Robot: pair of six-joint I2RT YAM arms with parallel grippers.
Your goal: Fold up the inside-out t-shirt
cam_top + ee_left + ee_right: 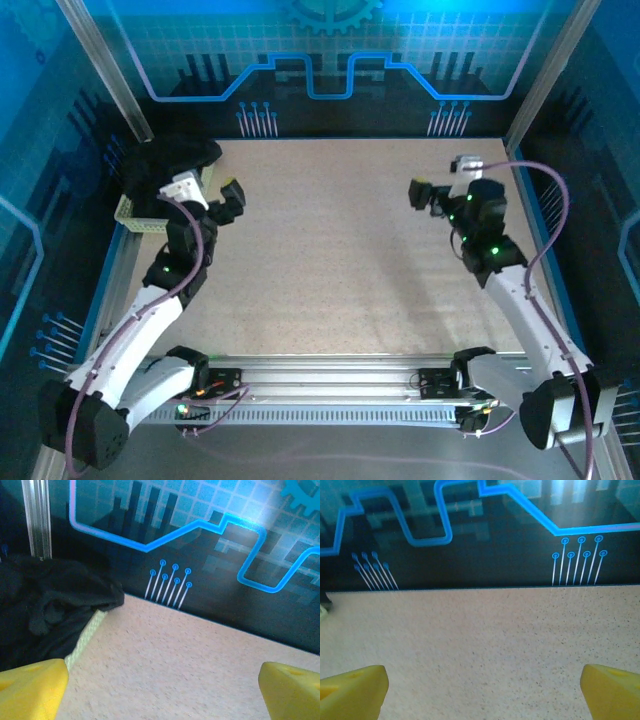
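Black t-shirt (165, 165) lay in the mesh basket (140, 225) at the far-left corner of the worktop (330, 270), draped over the basket rim. Both pairs of jaws stood spread and empty over open surface.

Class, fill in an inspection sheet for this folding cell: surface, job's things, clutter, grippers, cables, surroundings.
Surface: speckled beige table, bare across the middle.
Job's things: black t-shirt bunched in a heap at the far-left corner, not yet spread out.
Clutter: yellow-green mesh basket under the t-shirt, part of its rim showing.
Grippers: left gripper open beside the basket, holding nothing; right gripper open above the table's right side, holding nothing.
Cables: purple cables loop along both arms.
Surroundings: dark wall with a blue circuit pattern; aluminium frame posts.
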